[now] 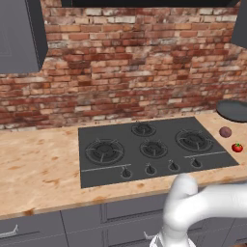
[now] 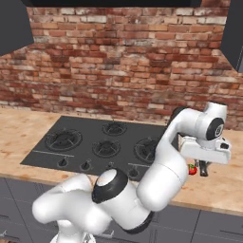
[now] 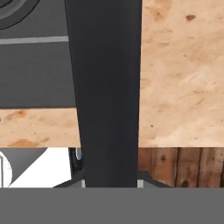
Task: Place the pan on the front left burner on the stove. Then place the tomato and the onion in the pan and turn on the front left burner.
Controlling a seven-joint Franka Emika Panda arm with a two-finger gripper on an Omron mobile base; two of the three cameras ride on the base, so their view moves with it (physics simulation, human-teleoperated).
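1. Brick wall (image 1: pixel 135 72) backs a pale wooden table (image 1: pixel 38 169) in which the black stove (image 1: pixel 111 174) is set, its knobs along the near edge.
2. At the far right of the table, close to the wall, is the dark pan (image 1: pixel 234 110), cut off by the edge of the left base view.
3. Between the pan and the table's front edge lie the onion (image 1: pixel 225 131) and, nearer the front, the tomato (image 1: pixel 237 147), both just right of the stove.
4. Nothing sits on the front left burner (image 1: pixel 104 151).
5. Seen from the right base view, the pincer (image 2: pixel 203 168) points down just beside the tomato.
6. Its jaws are drawn nearly together on a straight dark bar (image 3: pixel 107 87), apparently the pan's handle, which runs across the hand view over the stove's edge and the table.
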